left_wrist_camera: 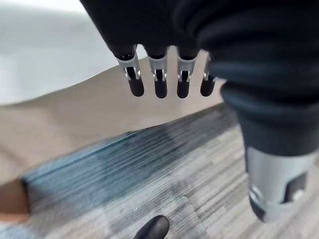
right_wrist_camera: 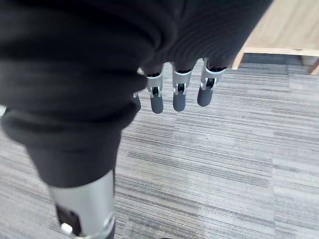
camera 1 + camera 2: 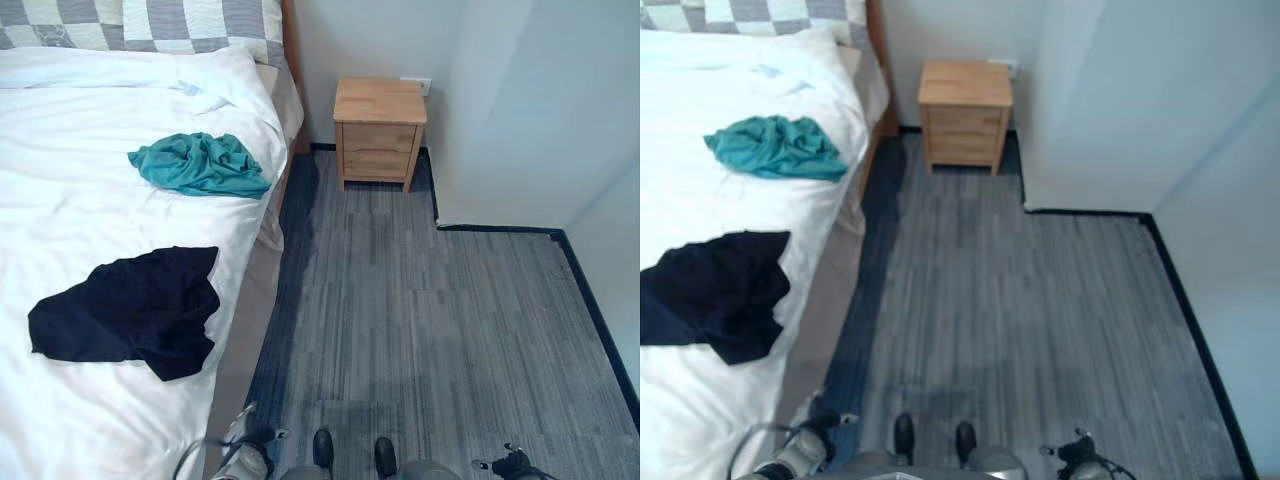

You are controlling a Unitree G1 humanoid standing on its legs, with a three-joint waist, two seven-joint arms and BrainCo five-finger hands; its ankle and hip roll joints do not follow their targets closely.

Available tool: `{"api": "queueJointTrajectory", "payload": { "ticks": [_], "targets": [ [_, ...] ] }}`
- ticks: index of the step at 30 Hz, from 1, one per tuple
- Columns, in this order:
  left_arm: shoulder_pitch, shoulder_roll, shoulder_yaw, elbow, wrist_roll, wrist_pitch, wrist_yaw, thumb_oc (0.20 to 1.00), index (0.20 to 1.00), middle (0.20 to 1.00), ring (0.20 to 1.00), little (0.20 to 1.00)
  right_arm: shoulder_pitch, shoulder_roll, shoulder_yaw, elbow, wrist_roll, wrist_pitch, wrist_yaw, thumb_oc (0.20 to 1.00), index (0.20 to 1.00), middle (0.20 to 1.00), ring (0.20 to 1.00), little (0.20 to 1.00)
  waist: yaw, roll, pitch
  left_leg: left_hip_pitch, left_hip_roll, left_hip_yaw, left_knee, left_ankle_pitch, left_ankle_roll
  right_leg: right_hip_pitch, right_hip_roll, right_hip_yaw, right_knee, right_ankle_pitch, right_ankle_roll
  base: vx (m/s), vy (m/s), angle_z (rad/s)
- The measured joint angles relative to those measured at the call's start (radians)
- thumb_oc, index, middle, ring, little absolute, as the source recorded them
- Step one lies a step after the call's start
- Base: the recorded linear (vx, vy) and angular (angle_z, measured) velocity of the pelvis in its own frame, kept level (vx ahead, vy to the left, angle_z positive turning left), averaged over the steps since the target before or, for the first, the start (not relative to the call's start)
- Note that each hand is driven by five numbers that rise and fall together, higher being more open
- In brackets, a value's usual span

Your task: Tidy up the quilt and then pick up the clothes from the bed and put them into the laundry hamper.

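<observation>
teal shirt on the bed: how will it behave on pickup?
Probably floppy: the teal shirt lies crumpled in soft folds on the white quilt, so it should drape and trail from the hand. Likely light, thin fabric. A pinch on a raised fold may also snag the quilt beneath.

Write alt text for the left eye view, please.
A teal garment and a dark navy garment lie crumpled on a bed's white quilt. A wooden nightstand stands against the wall beyond grey flooring; the left hand hangs low by the bed.
</observation>
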Motion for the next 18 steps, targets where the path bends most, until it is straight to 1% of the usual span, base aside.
{"api": "queueJointTrajectory", "payload": {
  "ticks": [1, 2, 4, 5, 6, 7, 8, 9, 10, 11, 12, 13, 14, 15, 16, 17, 18],
  "targets": [
    [0.006, 0.004, 0.016, 0.011, -0.012, 0.004, -0.005, 1.0, 1.0, 1.0, 1.0, 1.0, 0.005, 0.009, -0.004, 0.0, 0.005, -0.001, 0.003, 1.0, 1.0, 1.0, 1.0, 1.0, -0.007, -0.014, -0.004, -0.015, -0.002, -0.001, 0.0, 0.002, -0.001, 0.003, -0.004, -0.031, -0.022, 0.005, -0.005, 0.12, -0.119, 0.04],
    [0.006, 0.002, 0.021, 0.011, -0.012, 0.003, -0.006, 1.0, 1.0, 1.0, 1.0, 1.0, 0.006, 0.011, -0.004, 0.008, 0.006, 0.002, 0.003, 1.0, 1.0, 1.0, 1.0, 1.0, -0.006, -0.017, -0.002, -0.017, 0.001, 0.001, 0.0, 0.002, -0.002, 0.004, -0.004, -0.039, -0.027, 0.006, -0.005, 0.23, -0.255, 0.11],
    [0.016, 0.001, 0.029, 0.015, -0.014, 0.003, -0.007, 1.0, 1.0, 1.0, 1.0, 1.0, 0.01, 0.016, -0.002, 0.028, 0.006, 0.005, 0.004, 1.0, 1.0, 1.0, 1.0, 1.0, -0.004, -0.019, -0.001, -0.005, 0.007, 0.003, 0.005, 0.001, -0.016, 0.022, 0.002, -0.04, -0.046, 0.008, -0.009, 0.19, -0.242, -0.07],
    [0.03, 0.002, 0.039, 0.016, -0.036, 0.003, -0.006, 1.0, 1.0, 1.0, 1.0, 1.0, 0.012, 0.021, -0.002, 0.033, 0.006, 0.005, 0.006, 1.0, 1.0, 1.0, 1.0, 1.0, 0.004, -0.022, -0.002, 0.005, 0.014, 0.024, 0.008, -0.003, -0.025, 0.025, 0.007, -0.039, -0.052, 0.004, -0.016, 0.15, -0.231, -0.22],
    [0.04, 0.002, 0.041, 0.015, -0.043, 0.002, -0.006, 1.0, 1.0, 1.0, 1.0, 1.0, 0.012, 0.022, -0.001, 0.034, 0.006, 0.005, 0.006, 1.0, 1.0, 1.0, 1.0, 1.0, 0.009, -0.021, 0.0, 0.005, 0.018, 0.029, 0.017, -0.009, -0.034, 0.025, 0.008, -0.042, -0.05, -0.004, -0.028, 0.14, -0.234, -0.27],
    [0.04, 0.003, 0.045, 0.03, -0.048, -0.002, -0.007, 1.0, 1.0, 1.0, 1.0, 1.0, -0.002, 0.024, -0.001, 0.039, 0.006, 0.002, 0.006, 1.0, 1.0, 1.0, 1.0, 1.0, 0.024, -0.025, 0.009, -0.018, 0.022, 0.036, 0.09, -0.015, -0.051, 0.03, 0.011, -0.048, -0.043, -0.015, -0.045, 0.12, -0.32, -0.25],
    [0.022, 0.016, 0.06, 0.03, -0.05, -0.013, -0.007, 1.0, 1.0, 1.0, 1.0, 1.0, -0.014, 0.045, -0.001, 0.052, 0.006, 0.003, 0.01, 1.0, 1.0, 1.0, 1.0, 1.0, 0.044, -0.064, 0.031, -0.117, 0.025, 0.058, 0.314, -0.044, -0.09, 0.028, -0.025, -0.054, -0.022, -0.025, -0.07, 0.29, -0.316, -0.22],
    [0.024, 0.019, 0.06, 0.033, -0.051, -0.014, -0.007, 1.0, 1.0, 1.0, 1.0, 1.0, -0.012, 0.047, -0.001, 0.057, 0.006, 0.002, 0.012, 1.0, 1.0, 1.0, 1.0, 1.0, 0.05, -0.075, 0.028, -0.142, 0.026, 0.066, 0.375, -0.036, -0.097, 0.033, -0.025, -0.056, -0.027, -0.02, -0.081, 0.3, -0.311, -0.01],
    [0.024, 0.022, 0.064, 0.034, -0.062, -0.016, -0.004, 1.0, 1.0, 1.0, 1.0, 1.0, -0.027, 0.039, 0.003, 0.053, 0.003, -0.002, 0.014, 1.0, 1.0, 1.0, 1.0, 1.0, 0.065, -0.064, 0.039, -0.273, 0.047, 0.063, 0.599, -0.038, -0.121, 0.041, -0.02, -0.066, -0.013, -0.041, -0.109, 0.22, -0.085, 0.17],
    [0.013, 0.019, 0.049, 0.028, -0.07, -0.016, -0.004, 1.0, 1.0, 1.0, 1.0, 1.0, -0.042, 0.029, 0.014, 0.059, -0.001, 0.003, 0.016, 1.0, 1.0, 1.0, 1.0, 1.0, 0.073, -0.049, 0.055, -0.334, 0.066, 0.061, 0.699, -0.046, -0.12, 0.055, -0.006, -0.065, -0.02, -0.042, -0.111, 0.27, 0.038, 0.01],
    [0.015, 0.01, 0.033, 0.022, -0.07, -0.018, -0.005, 1.0, 1.0, 1.0, 1.0, 1.0, -0.055, 0.015, 0.039, 0.073, -0.003, 0.007, 0.021, 1.0, 1.0, 1.0, 1.0, 1.0, 0.093, -0.048, 0.066, -0.346, 0.068, 0.072, 0.645, -0.045, -0.108, 0.061, -0.007, -0.06, -0.033, -0.033, -0.114, 0.44, 0.07, -0.23],
    [0.027, 0.005, 0.029, 0.019, -0.071, -0.014, -0.005, 1.0, 1.0, 1.0, 1.0, 1.0, -0.072, 0.01, 0.052, 0.071, -0.005, 0.007, 0.023, 1.0, 1.0, 1.0, 1.0, 1.0, 0.104, -0.03, 0.066, -0.358, 0.055, 0.093, 0.596, -0.043, -0.106, 0.088, 0.006, -0.04, -0.047, -0.033, -0.106, 0.65, 0.091, -0.36],
    [0.035, -0.009, 0.023, 0.012, -0.07, -0.016, -0.006, 1.0, 1.0, 1.0, 1.0, 1.0, -0.071, -0.004, 0.065, 0.072, -0.005, 0.006, 0.025, 1.0, 1.0, 1.0, 1.0, 1.0, 0.104, -0.03, 0.065, -0.333, 0.045, 0.11, 0.422, -0.03, -0.094, 0.099, 0.01, -0.031, -0.08, -0.032, -0.101, 0.38, 0.053, -0.26],
    [0.034, -0.021, 0.021, 0.014, -0.07, -0.017, -0.008, 1.0, 1.0, 1.0, 1.0, 1.0, -0.085, -0.011, 0.075, 0.083, -0.006, 0.002, 0.025, 1.0, 1.0, 1.0, 1.0, 1.0, 0.115, -0.004, 0.059, -0.309, 0.038, 0.146, 0.268, -0.007, -0.104, 0.106, 0.017, -0.022, -0.094, -0.032, -0.101, 0.55, 0.046, -0.27],
    [0.032, -0.036, 0.025, 0.013, -0.07, -0.018, -0.008, 1.0, 1.0, 1.0, 1.0, 1.0, -0.091, -0.021, 0.076, 0.085, -0.006, 0.005, 0.026, 1.0, 1.0, 1.0, 1.0, 1.0, 0.113, 0.009, 0.065, -0.288, 0.028, 0.171, 0.096, 0.038, -0.097, 0.11, 0.032, -0.022, -0.09, -0.027, -0.1, 0.58, 0.042, -0.21],
    [0.029, -0.039, 0.025, 0.014, -0.069, -0.017, -0.009, 1.0, 1.0, 1.0, 1.0, 1.0, -0.104, -0.024, 0.076, 0.083, -0.007, 0.004, 0.025, 1.0, 1.0, 1.0, 1.0, 1.0, 0.112, 0.018, 0.069, -0.3, 0.027, 0.172, 0.072, 0.057, -0.092, 0.124, 0.04, -0.017, -0.093, -0.045, -0.089, 0.83, 0.05, -0.19],
    [0.032, -0.039, 0.035, 0.016, -0.068, -0.017, -0.012, 1.0, 1.0, 1.0, 1.0, 1.0, -0.099, -0.023, 0.074, 0.091, -0.007, 0.004, 0.027, 1.0, 1.0, 1.0, 1.0, 1.0, 0.114, 0.019, 0.064, -0.272, 0.023, 0.187, 0.006, 0.078, -0.078, 0.15, 0.049, -0.011, -0.093, -0.068, -0.075, 0.48, 0.024, -0.15]
  ]
}}
